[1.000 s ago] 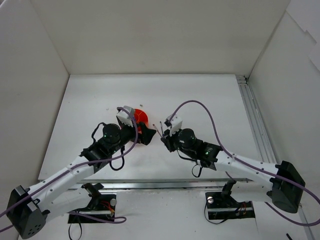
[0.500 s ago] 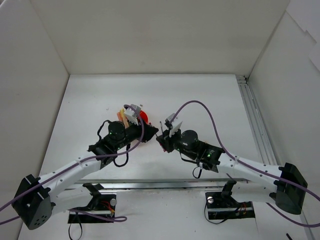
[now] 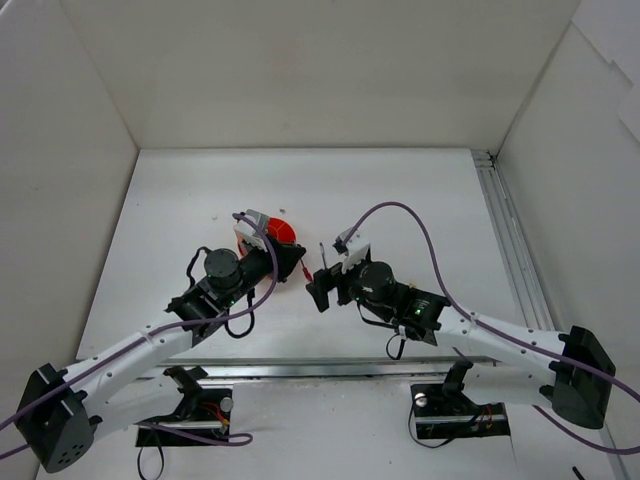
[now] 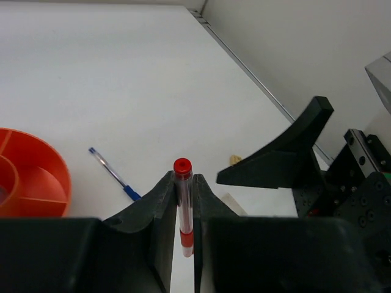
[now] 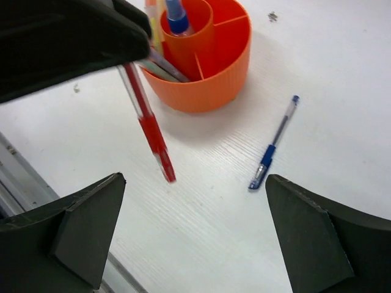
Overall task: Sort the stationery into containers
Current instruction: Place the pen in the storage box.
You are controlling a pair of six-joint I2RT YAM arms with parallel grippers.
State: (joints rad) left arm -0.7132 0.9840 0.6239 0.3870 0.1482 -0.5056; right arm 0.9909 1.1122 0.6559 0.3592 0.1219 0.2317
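My R fingers stand wide w/ nothing between them, so I judge the R arm is free. Just beyond, L fingers are pinched on the red pen near its cap end. Its tip slants down over the counter, good for dropping it in upright. Farther, the blue pen lies flat beside the orange bowl, where other pens already stand.

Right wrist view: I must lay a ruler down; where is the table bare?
Bare white table lies right of the thin blue pen, and between it and the red pen. Crowded: beside the round orange plastic bowl, where the left gripper holds that pen.
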